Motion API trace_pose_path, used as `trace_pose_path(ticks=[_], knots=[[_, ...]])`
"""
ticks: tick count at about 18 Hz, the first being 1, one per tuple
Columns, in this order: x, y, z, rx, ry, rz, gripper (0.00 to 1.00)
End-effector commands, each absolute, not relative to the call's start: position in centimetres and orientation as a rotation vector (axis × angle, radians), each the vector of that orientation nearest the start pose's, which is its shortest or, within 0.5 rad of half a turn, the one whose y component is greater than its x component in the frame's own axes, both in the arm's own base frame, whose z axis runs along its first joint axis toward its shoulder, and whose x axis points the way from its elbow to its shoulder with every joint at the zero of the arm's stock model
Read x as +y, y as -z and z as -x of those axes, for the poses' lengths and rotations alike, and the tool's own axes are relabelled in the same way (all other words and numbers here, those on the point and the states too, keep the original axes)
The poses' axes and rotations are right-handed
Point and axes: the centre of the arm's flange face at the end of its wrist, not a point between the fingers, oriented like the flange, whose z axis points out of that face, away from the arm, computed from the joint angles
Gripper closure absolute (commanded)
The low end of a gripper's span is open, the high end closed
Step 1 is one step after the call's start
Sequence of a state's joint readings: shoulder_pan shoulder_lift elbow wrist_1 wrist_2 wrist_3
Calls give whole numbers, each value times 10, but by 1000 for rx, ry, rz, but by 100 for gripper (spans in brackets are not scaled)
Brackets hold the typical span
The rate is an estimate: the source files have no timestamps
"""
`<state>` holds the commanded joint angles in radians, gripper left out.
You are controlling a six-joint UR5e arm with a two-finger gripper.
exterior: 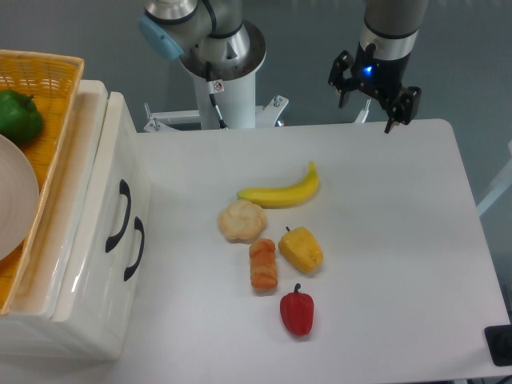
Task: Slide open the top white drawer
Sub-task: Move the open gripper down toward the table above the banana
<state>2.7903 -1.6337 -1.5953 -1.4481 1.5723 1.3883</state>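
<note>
Overhead, the gripper (370, 104) hangs at the table's (400, 240) far edge with its fingers spread wide, holding nothing — well apart from the top white drawer (96, 208), which sits closed in the cabinet at the left. Between them lie a banana (280, 191), a red pepper (297, 312) and other toy foods.

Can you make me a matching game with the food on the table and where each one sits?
Things:
1. banana
2. red pepper
3. green pepper
4. gripper

Places:
A. in the yellow basket on the white cabinet
B. up over the table's far edge
C. nearest the front of the table
D. farthest back of the food pile

Pairs: 1-D, 2-C, 3-A, 4-B
</note>
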Motion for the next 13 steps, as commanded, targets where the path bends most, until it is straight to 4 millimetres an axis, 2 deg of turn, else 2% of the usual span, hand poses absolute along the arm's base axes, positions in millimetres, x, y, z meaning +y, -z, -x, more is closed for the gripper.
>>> trace_pose_path(ticks=[5, 9, 11, 13], knots=[[306, -456, 441, 264, -50, 3118, 0], [315, -444, 432, 291, -4, 3103, 0], [315, -432, 426, 286, 38, 3103, 0], [316, -429, 425, 220, 47, 3109, 0]])
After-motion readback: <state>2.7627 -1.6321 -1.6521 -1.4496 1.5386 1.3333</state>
